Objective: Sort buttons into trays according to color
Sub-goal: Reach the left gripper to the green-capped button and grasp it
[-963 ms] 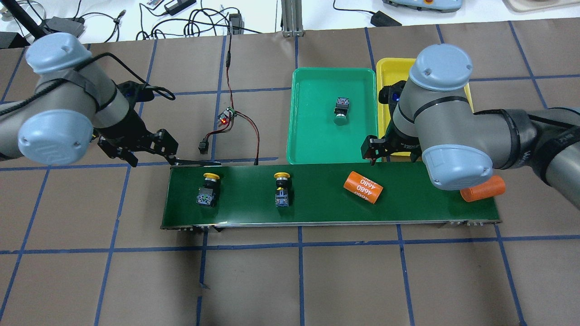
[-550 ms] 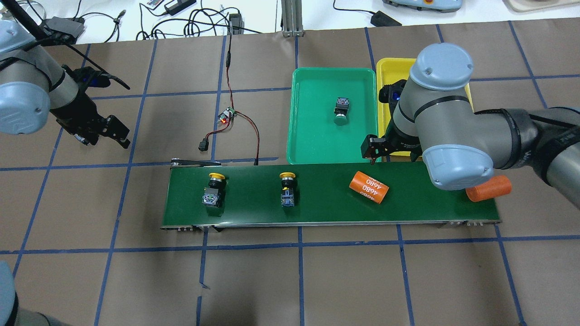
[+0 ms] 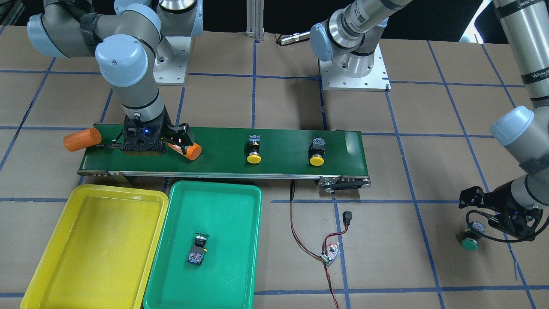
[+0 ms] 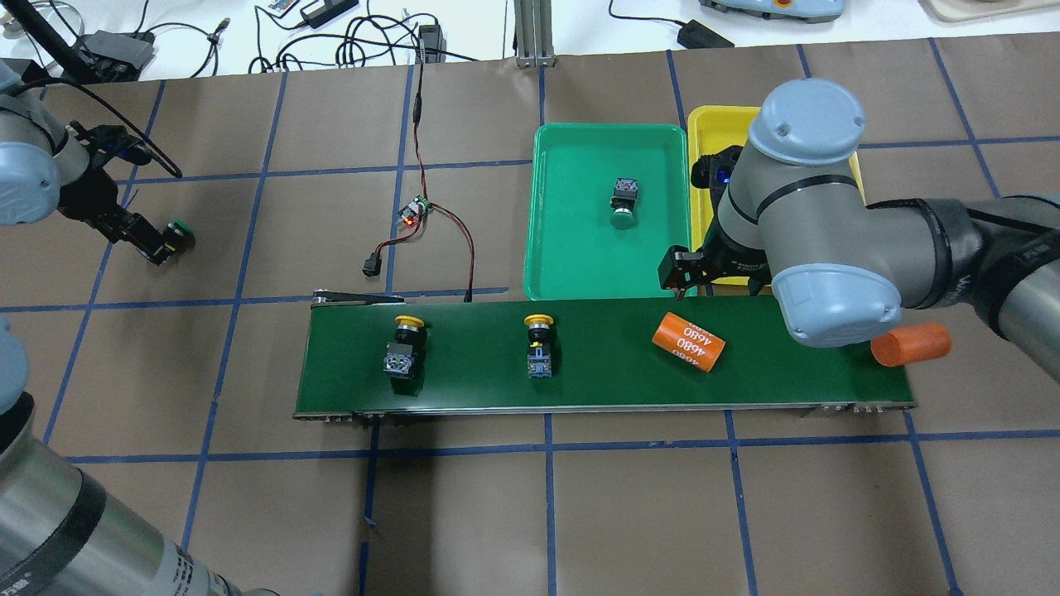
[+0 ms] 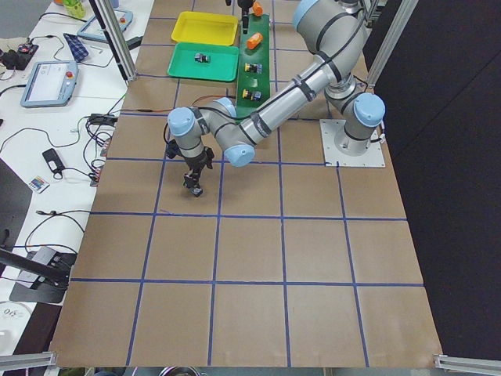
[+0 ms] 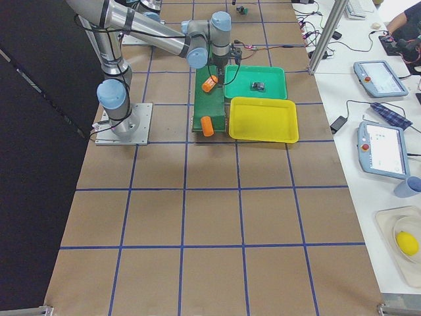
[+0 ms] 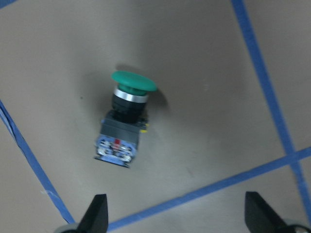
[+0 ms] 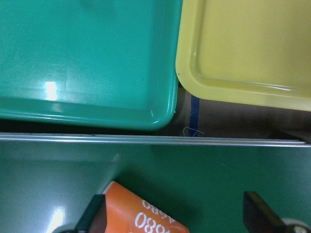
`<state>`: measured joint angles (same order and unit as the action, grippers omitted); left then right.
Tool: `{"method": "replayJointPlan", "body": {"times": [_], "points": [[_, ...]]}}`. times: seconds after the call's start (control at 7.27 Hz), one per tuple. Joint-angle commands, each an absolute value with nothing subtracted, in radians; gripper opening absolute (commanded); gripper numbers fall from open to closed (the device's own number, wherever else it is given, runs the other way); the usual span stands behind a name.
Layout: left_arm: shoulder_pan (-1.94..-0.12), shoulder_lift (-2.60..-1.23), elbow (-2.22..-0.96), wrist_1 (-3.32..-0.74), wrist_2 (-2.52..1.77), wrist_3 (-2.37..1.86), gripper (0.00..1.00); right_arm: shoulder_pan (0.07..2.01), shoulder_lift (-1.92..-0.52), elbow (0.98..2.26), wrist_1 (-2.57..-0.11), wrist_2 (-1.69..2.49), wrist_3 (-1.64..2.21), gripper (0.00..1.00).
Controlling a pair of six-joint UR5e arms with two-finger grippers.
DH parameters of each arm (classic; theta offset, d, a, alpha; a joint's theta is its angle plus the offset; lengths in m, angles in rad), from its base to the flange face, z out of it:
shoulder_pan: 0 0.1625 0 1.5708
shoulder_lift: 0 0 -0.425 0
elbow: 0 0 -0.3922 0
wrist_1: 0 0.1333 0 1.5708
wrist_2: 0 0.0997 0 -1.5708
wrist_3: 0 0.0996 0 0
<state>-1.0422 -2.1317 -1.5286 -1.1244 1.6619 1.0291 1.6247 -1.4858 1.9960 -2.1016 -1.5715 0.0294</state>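
- Brown-papered table [image 4: 464, 513] with a blue tape grid; a dark-green conveyor belt [image 4: 604, 377] runs across the middle.
- Left gripper [image 7: 177, 213]: jaws released, wide apart, nothing between them. The green push-button [image 7: 124, 119] lies on its side on the paper, ahead of the jaws and nearer one finger, with its cap pointing away.
- Judgement: pickup is the step in hand. Advance until the jaws straddle the black body, not the round cap, square them to its flat sides, then descend and close.
- First yellow push-button [image 4: 403, 348] and second yellow push-button [image 4: 537, 346] lie on the belt, well apart from either gripper.
- Right gripper [image 8: 177, 213]: jaws released and empty above the belt. The orange 4680 cylinder [image 8: 141, 216] is just beside one finger. The teal-green tray [image 8: 87, 63] and yellow tray [image 8: 252, 43] lie ahead.
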Motion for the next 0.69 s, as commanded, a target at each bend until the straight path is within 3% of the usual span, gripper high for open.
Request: {"method": "replayJointPlan", "body": {"times": [0.0,0.55], "points": [[-1.035,-2.169,-1.523,-1.123,1.642,1.162,1.0,1.626,-1.486,1.997,-2.103,-1.571,0.044,1.0],[-1.035,-2.177,-1.514,-1.06,1.634,1.293,0.98,1.626,-1.485,1.997,-2.103,-1.571,0.061,1.0]]}}
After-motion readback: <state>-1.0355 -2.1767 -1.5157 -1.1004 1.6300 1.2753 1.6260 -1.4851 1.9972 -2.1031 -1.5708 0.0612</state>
